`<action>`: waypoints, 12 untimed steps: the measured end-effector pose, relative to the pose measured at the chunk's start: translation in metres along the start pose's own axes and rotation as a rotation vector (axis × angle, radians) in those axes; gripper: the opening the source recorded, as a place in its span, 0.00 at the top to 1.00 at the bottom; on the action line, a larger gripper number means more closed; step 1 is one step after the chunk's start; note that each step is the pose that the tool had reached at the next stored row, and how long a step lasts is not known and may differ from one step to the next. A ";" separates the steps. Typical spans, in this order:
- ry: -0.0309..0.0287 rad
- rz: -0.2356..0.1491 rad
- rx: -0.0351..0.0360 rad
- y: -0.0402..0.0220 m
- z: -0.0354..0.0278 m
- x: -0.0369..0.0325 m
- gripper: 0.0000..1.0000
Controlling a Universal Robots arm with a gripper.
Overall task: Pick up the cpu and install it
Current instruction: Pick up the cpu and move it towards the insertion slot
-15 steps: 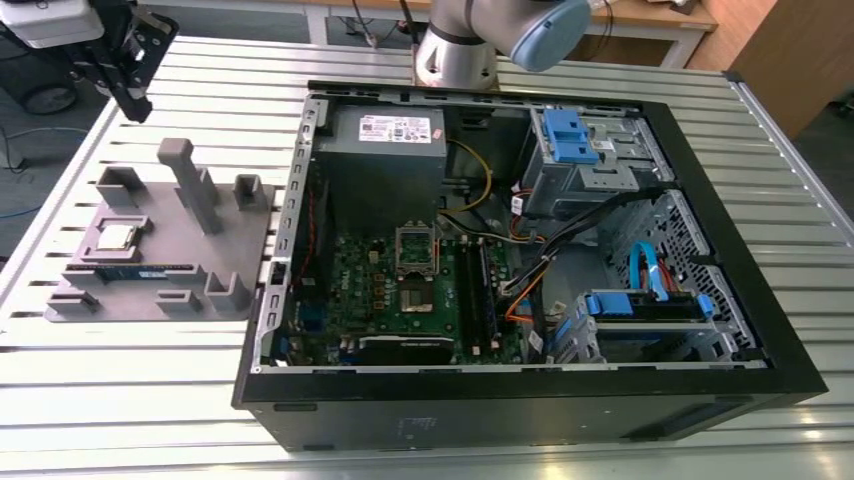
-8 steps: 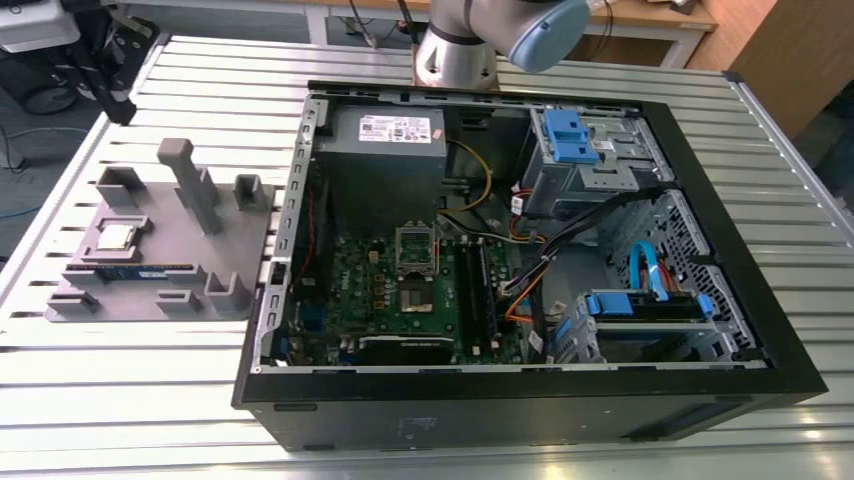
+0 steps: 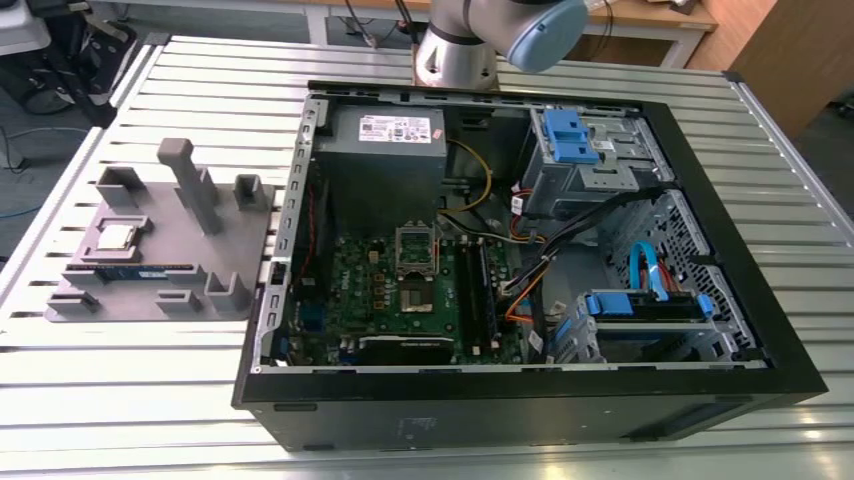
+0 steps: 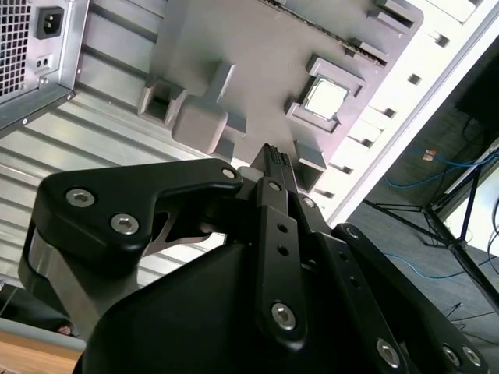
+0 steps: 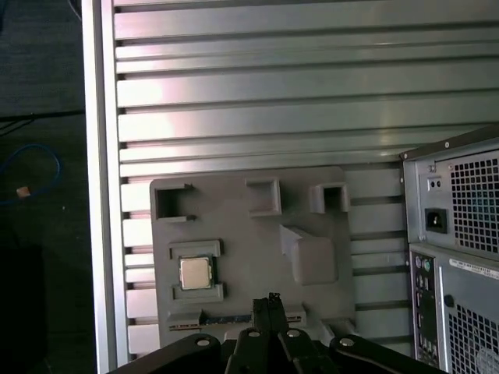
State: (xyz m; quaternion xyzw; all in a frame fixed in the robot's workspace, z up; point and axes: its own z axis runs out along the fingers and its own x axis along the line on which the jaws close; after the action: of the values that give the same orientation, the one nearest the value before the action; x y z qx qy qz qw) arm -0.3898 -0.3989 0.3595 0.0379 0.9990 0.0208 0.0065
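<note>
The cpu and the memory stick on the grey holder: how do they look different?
The cpu is a small square; the memory stick is long and thin. The cpu has a silvery top; the memory stick is blue-green. Both rest in slots of the grey holder, outside the computer case.

On the table [image 3: 134,400] the tray [image 3: 247,245] lies at the exterior view's left, the case [image 3: 467,420] just beside it at the right. The cpu [image 3: 118,236] sits in a pocket on the tray, the memory stick [image 3: 134,270] just nearer the camera. In the case the motherboard [image 3: 387,300] lies flat, the socket [image 3: 418,255] near its middle, the power supply [image 3: 387,135] behind, a drive cage [image 3: 587,150] to the right. The gripper [image 5: 270,298] hangs above the tray, apart from the cpu
</note>
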 end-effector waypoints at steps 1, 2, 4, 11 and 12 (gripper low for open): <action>0.0000 0.000 0.0000 -0.0001 0.0007 0.0010 0.89; -0.0002 0.000 -0.0001 -0.0002 0.0015 0.0018 0.89; -0.0002 0.000 0.0000 -0.0005 0.0031 0.0034 0.89; -0.0001 0.000 0.0012 -0.0012 0.0080 0.0081 0.89; -0.0002 0.000 0.0014 -0.0013 0.0087 0.0087 0.89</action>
State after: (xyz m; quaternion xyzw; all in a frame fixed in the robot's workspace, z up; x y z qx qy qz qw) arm -0.3984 -0.3992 0.3507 0.0379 0.9991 0.0200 0.0065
